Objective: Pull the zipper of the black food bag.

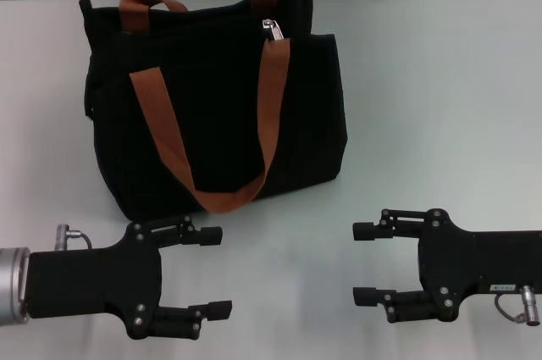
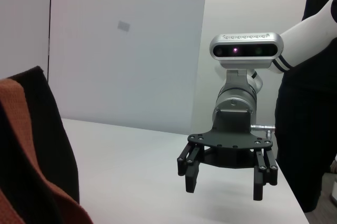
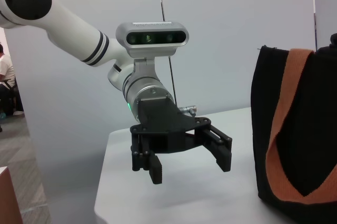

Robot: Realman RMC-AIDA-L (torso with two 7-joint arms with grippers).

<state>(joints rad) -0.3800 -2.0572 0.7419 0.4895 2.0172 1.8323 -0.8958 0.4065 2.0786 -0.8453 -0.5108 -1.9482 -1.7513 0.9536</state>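
The black food bag (image 1: 220, 97) stands upright at the back left of the white table, one rust-orange handle (image 1: 165, 135) draped over the front, the other at the back. The zipper (image 1: 271, 30), a small silver tab, rests on top of the bag toward its right end. My left gripper (image 1: 217, 272) hovers open over the table just in front of the bag. My right gripper (image 1: 362, 262) is open too, facing the left one, right of the bag's front corner. The left wrist view shows the bag's edge (image 2: 31, 145) and the right gripper (image 2: 224, 187). The right wrist view shows the bag (image 3: 300, 129) and the left gripper (image 3: 189, 168).
The white table (image 1: 440, 106) stretches bare to the right of the bag and between the two grippers. A grey wall runs behind the table's far edge. A person in dark clothes (image 2: 310, 129) stands beyond the table's right side.
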